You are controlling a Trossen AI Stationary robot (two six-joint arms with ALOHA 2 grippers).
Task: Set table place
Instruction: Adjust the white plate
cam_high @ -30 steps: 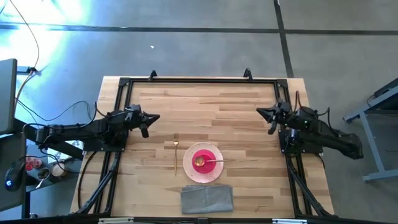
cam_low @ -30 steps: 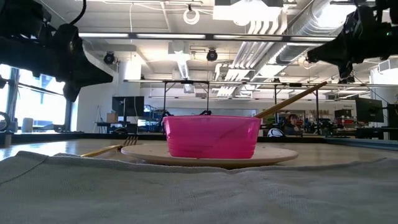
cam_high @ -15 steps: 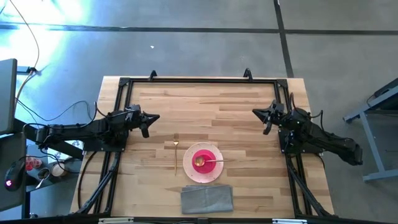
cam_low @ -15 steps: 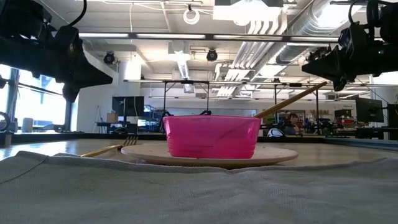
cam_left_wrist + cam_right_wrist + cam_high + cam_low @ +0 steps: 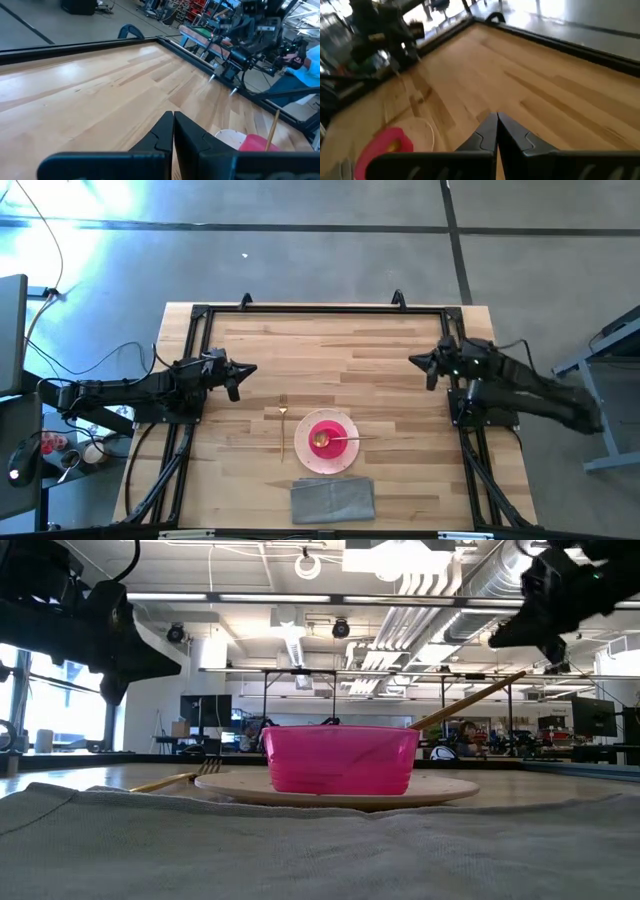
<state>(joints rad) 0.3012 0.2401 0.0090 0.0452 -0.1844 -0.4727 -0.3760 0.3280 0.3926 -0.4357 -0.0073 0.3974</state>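
Note:
A pink bowl [image 5: 327, 439] stands on a round off-white plate [image 5: 345, 459] near the table's front middle. A gold spoon [image 5: 340, 441] lies in the bowl, its handle sticking out over the rim toward the right. A gold fork [image 5: 283, 430] lies flat on the wood left of the plate. My left gripper [image 5: 252, 369] hovers shut above the table's left side. My right gripper [image 5: 413, 361] hovers shut above the right side. Both are empty and far from the plate.
A grey folded cloth [image 5: 333, 500] lies at the front edge, just in front of the plate. A black rail frame [image 5: 320, 309] runs around the tabletop. Bare wood [image 5: 330, 360] stretches between the two grippers and behind the plate.
My right gripper has moved a little toward the table's left and come down slightly. The left arm and the tableware have kept still.

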